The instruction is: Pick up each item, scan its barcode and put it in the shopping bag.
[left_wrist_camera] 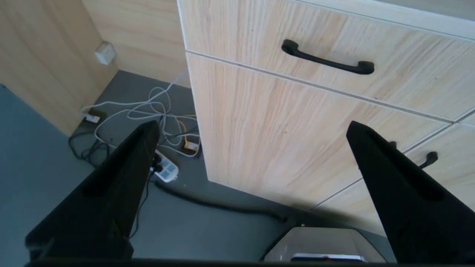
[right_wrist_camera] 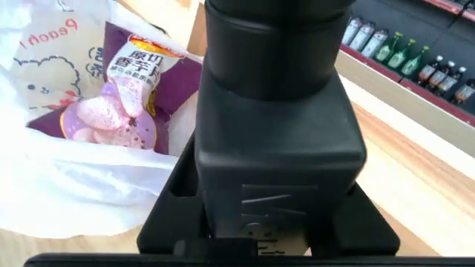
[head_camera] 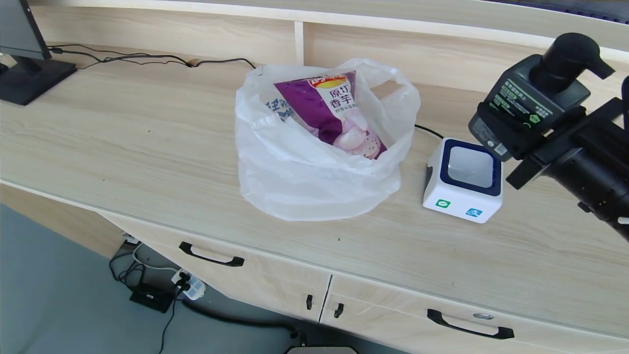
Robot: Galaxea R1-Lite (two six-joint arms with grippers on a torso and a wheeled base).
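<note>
My right gripper [head_camera: 533, 142] is shut on a black pump bottle [head_camera: 535, 98], held tilted in the air just right of and above the white barcode scanner [head_camera: 464, 179]. The bottle's label side faces up toward my head camera. From the right wrist, the black bottle [right_wrist_camera: 274, 141] stands between the fingers [right_wrist_camera: 167, 211], with the bag beyond it. The white shopping bag [head_camera: 314, 172] stands open at the counter's middle with a purple chip packet [head_camera: 334, 110] sticking out of it. My left gripper [left_wrist_camera: 252, 193] hangs open below the counter, facing the drawer fronts.
A monitor base [head_camera: 29, 78] and cables [head_camera: 137, 58] lie at the counter's far left. The scanner's cable [head_camera: 428, 130] runs behind the bag. A raised wooden ledge [head_camera: 314, 24] backs the counter. Drawers with black handles [head_camera: 211, 255] line the front; a power strip [head_camera: 189, 285] lies on the floor.
</note>
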